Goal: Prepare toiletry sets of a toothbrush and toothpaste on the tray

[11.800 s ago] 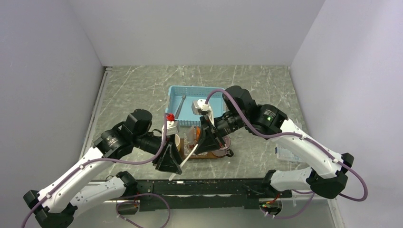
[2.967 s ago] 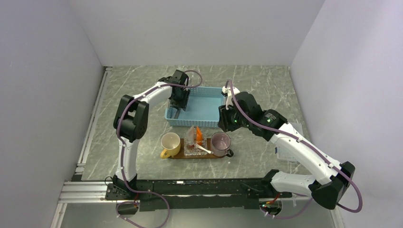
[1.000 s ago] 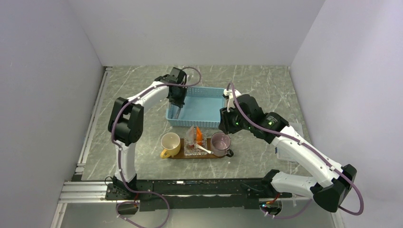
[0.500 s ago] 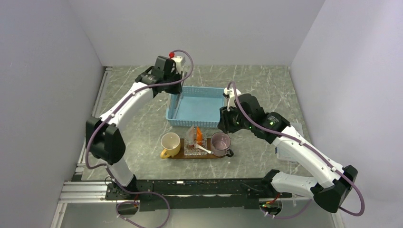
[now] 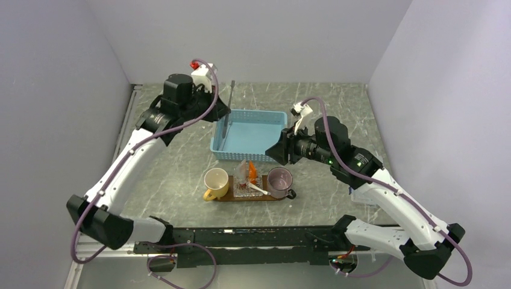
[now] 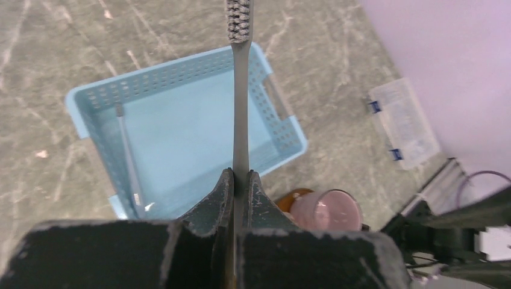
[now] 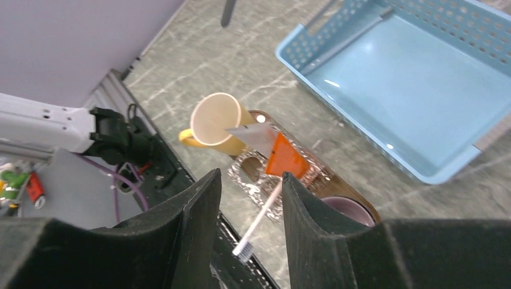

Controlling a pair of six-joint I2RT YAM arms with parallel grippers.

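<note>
1. Grey-green marbled tabletop (image 5: 337, 102), closed in by pale walls, carries everything.
2. A light-blue mesh basket (image 5: 253, 133) sits toward the far edge, about midway across.
3. The dark-brown oval tray (image 5: 265, 198) lies between the basket and the near edge.
4. The left gripper (image 6: 240, 177) is up in the air over the basket's left end. Its jaws are pressed together on the thin handle of a grey toothbrush (image 6: 240, 114).
5. That brush stands nearly upright in the top view, clear of the basket, with its bristle head pointing away from the fingers.
6. A second toothbrush (image 6: 128, 156) lies flat inside the basket along its left wall.
7. On the tray, a yellow mug (image 5: 215, 180) stands at the left end and a purple mug (image 5: 279, 180) at the right end, with a clear glass dish (image 7: 250, 164) between them.
8. The orange toothpaste (image 5: 252, 170) stands in the dish.
9. A white toothbrush (image 7: 259, 220) leans out of the dish — its bristle end reaches toward the near edge.
10. The right gripper (image 7: 249, 177) hangs above the basket's right end, jaws spread, with nothing between them.
11. A clear plastic box (image 6: 404, 123) sits near the tabletop's right edge — well apart from the tray.
</note>
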